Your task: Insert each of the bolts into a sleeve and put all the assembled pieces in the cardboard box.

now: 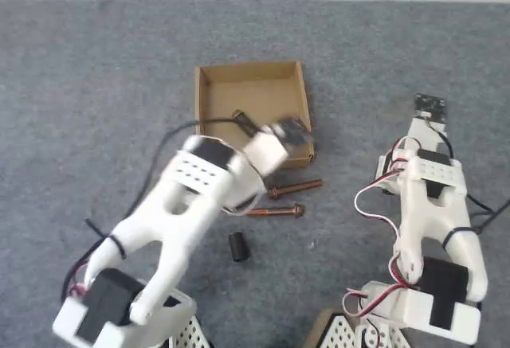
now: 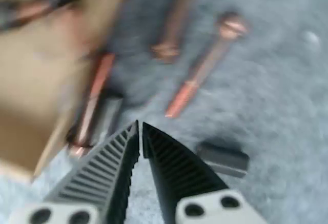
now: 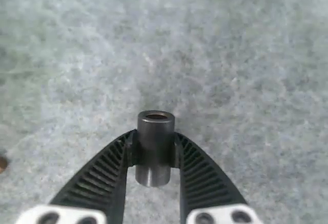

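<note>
No text, label, brand, number or sign is legible in any view. The small dark circuit board (image 1: 430, 107) at the far end of one arm carries a few light specks, which are too small to read as characters.

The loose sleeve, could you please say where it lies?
In the high view the loose sleeve lies on the carpet, beside the left arm, below the lower bolt.
</note>
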`<state>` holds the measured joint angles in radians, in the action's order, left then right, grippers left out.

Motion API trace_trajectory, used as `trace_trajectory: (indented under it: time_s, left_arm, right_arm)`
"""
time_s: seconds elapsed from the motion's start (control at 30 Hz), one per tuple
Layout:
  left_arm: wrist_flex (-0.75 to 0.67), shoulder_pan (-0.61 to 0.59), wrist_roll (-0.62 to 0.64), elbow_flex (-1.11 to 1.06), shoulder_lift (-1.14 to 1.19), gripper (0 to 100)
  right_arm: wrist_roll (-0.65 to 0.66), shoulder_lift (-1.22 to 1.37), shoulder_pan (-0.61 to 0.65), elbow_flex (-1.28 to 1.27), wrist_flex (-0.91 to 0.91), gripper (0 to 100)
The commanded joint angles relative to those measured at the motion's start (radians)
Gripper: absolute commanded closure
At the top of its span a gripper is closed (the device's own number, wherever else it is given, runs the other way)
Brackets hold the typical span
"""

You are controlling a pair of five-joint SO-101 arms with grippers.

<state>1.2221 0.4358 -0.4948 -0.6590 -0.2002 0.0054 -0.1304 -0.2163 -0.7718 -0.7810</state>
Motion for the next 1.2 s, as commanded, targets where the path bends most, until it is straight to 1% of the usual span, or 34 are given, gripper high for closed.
trace_trajectory:
  time_s: [0.0,0.07,0.13,0.27,0.33,0.5,0.63,0.77,1.03,1.17]
  left_arm:
    - [0.005,0.101,-0.078,0.001,0.006,99]
    - [-0.021,0.144,-0.078,-0.002,0.006,99]
    - [-0.048,0.16,-0.078,-0.002,0.006,98]
    - [-0.08,0.163,-0.078,-0.004,0.009,89]
    - [-0.092,0.163,-0.081,-0.004,0.009,87]
    - [-0.138,0.163,-0.169,-0.019,0.046,87]
    - [-0.189,0.163,-0.203,-0.007,0.161,87]
    - [-0.163,0.163,-0.201,0.079,0.229,87]
    - [-0.193,0.166,-0.201,0.093,0.238,87]
    - [-0.204,0.206,-0.201,0.094,0.241,87]
  right_arm:
    - [-0.006,-0.012,-0.015,0.06,0.019,99.1]
    - [-0.006,-0.012,-0.016,0.06,0.019,99.1]
    - [-0.006,-0.012,-0.016,0.06,0.019,99.1]
    - [-0.006,-0.012,-0.016,0.06,0.019,99.1]
    - [-0.006,-0.012,-0.018,0.061,0.019,99.1]
    - [-0.006,-0.012,-0.018,0.061,0.019,99.1]
    - [-0.006,-0.013,-0.018,0.063,0.019,99.1]
    - [-0.006,-0.013,-0.019,0.064,0.021,99.1]
    - [-0.006,-0.012,-0.027,0.069,0.021,99.1]
    - [-0.006,-0.012,-0.027,0.069,0.021,99.1]
